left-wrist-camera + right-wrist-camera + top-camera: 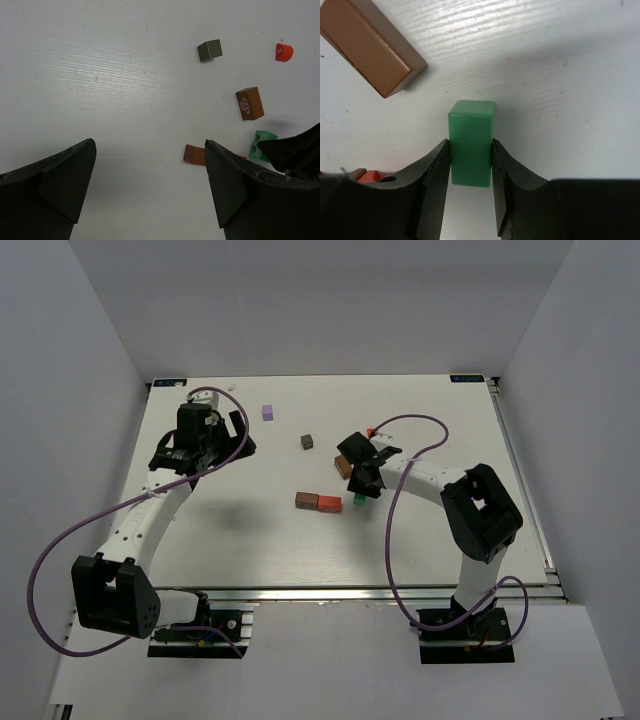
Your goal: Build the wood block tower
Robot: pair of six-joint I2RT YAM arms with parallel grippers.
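The green block (471, 145) is set on the bench (560, 75) near a brown bar (370, 45) and is clasped across two flat faces by the right fingers (436, 180). It is judged light, rigid and slick-painted, so a square grip is advised. The left fingers (60, 185) are spread, empty.

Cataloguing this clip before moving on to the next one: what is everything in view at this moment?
lilac cube: one, lilac, far part of the table, alone.
dark grey cube: one, dark grey, mid-table.
small red piece: one, red, beyond the right tool.
brown block: one, brown, beside the right tool.
brown bar: one, brown, centre, next to the red bar.
red bar: one, red, centre.
green block: one, green, on the table.
table: one, white.
cables: two, purple, one per arm.
left tool: one, black, open, over bare table.
right tool: one, black, fingers against the green block's sides.
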